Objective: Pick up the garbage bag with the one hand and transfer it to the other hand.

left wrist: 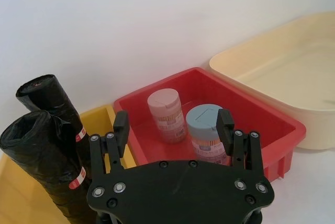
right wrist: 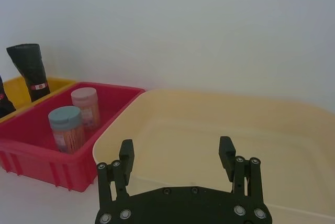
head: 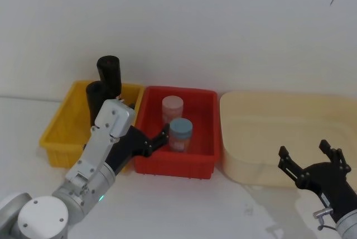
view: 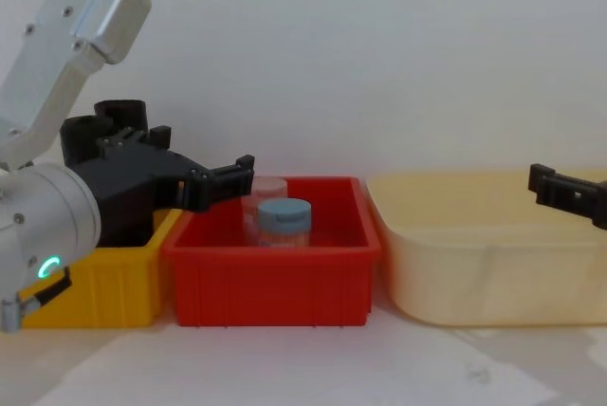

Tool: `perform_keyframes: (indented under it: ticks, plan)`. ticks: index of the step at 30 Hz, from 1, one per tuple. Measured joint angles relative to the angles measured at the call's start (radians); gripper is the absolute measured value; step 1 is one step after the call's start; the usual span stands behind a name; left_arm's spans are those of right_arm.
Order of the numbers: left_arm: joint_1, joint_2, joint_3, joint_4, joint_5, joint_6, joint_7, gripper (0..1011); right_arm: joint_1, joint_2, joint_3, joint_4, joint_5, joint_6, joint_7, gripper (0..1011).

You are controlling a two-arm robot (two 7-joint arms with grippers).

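White counter (head: 184, 205) before a white wall (head: 178, 27).
Left gripper (left wrist: 173, 124) hung near the garbage bag (head: 110, 74) in the yellow bin (head: 56, 135), jaws open; right gripper (head: 303, 148) also had open jaws.

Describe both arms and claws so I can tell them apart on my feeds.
The left arm is silver-grey, with a boxy link, round joint caps and a small green light. The left claw is black: a flat plate dotted with silver screws and two slim fingers. The right claw matches it, on a silver-grey wrist.
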Motion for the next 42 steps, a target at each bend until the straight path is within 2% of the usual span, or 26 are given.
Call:
perform_keyframes:
  ticks: [42]
  plan:
    - [0.000,0.000,0.000,0.000,0.000,0.000,0.000,1001,0.000,0.000,0.000,0.000,0.000,0.000,0.000,1000]
